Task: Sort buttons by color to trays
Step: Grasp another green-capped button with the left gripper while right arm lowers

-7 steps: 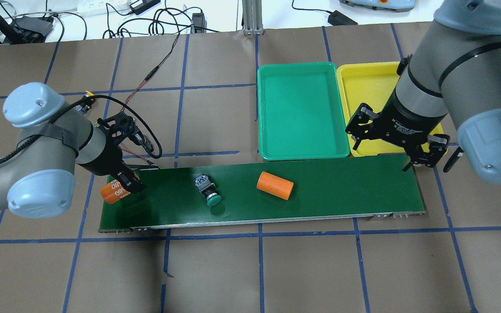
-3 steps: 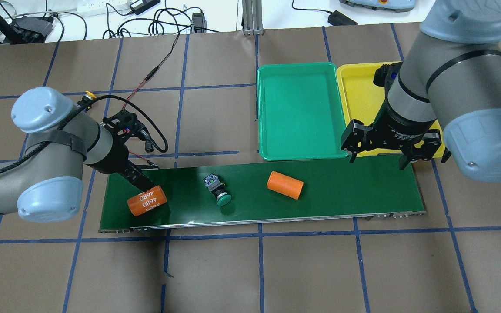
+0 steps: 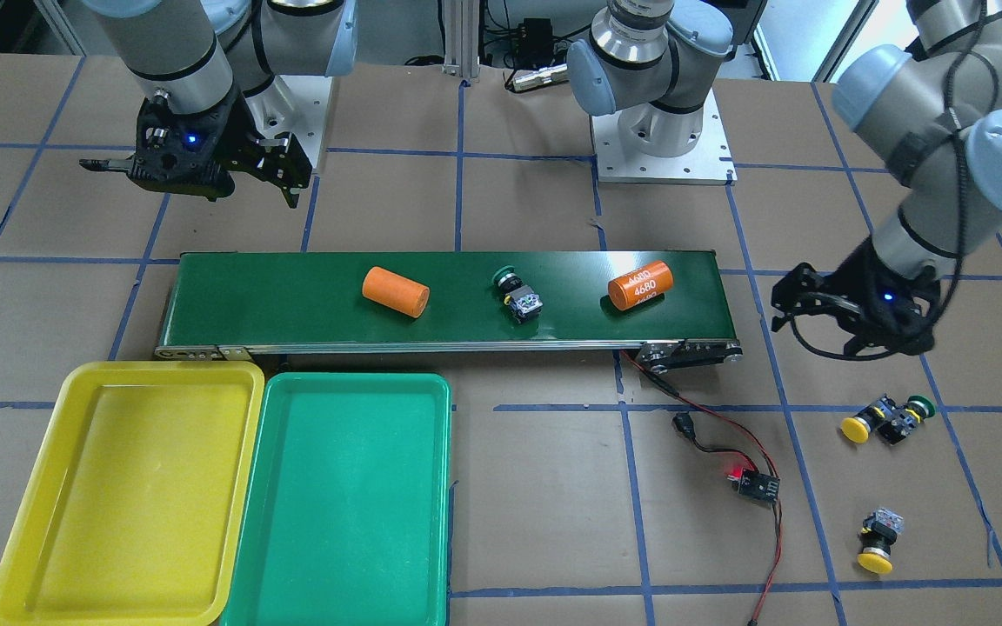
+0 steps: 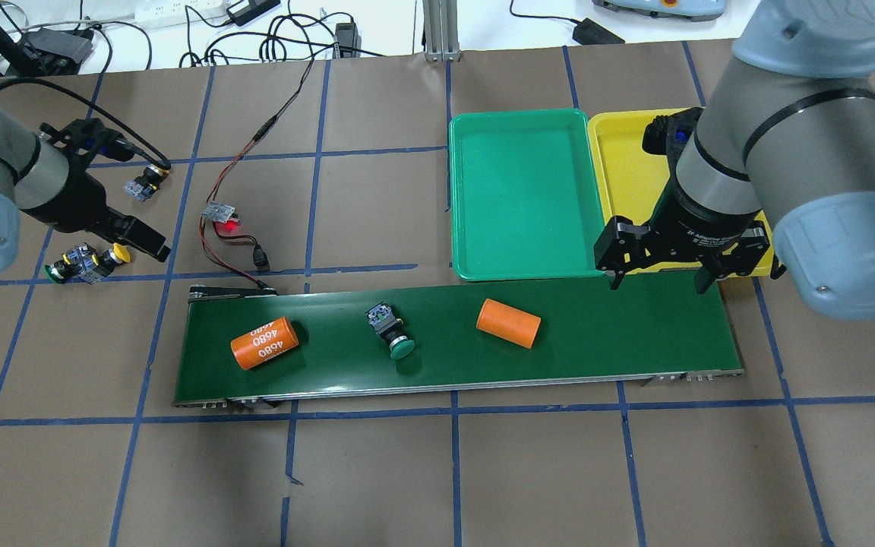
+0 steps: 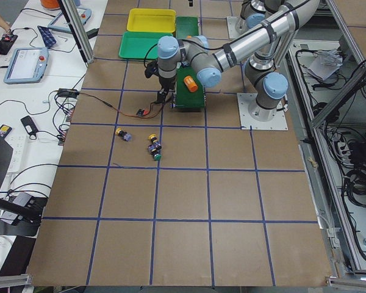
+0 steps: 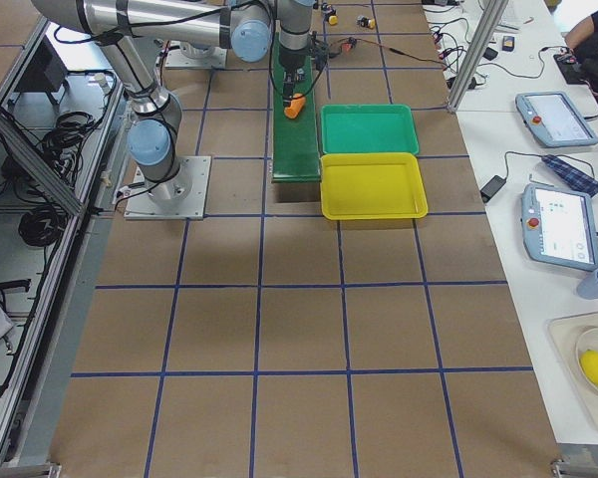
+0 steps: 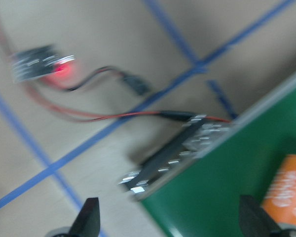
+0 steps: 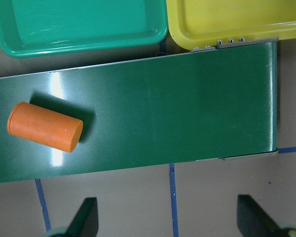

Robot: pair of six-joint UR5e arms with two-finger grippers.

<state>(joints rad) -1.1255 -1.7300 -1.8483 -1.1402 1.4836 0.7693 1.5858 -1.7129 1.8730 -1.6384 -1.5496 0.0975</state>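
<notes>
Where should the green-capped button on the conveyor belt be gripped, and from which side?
Probably on its black body, between the green cap and the contact block. Come from straight above, with the jaws closing across its long axis: the green-capped button lies on its side on the conveyor belt, so both flanks are free.

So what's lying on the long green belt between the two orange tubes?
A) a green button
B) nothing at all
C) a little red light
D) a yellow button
A: a green-capped button lies on the belt between the orange cylinder marked 4680 and the plain orange cylinder.
</notes>
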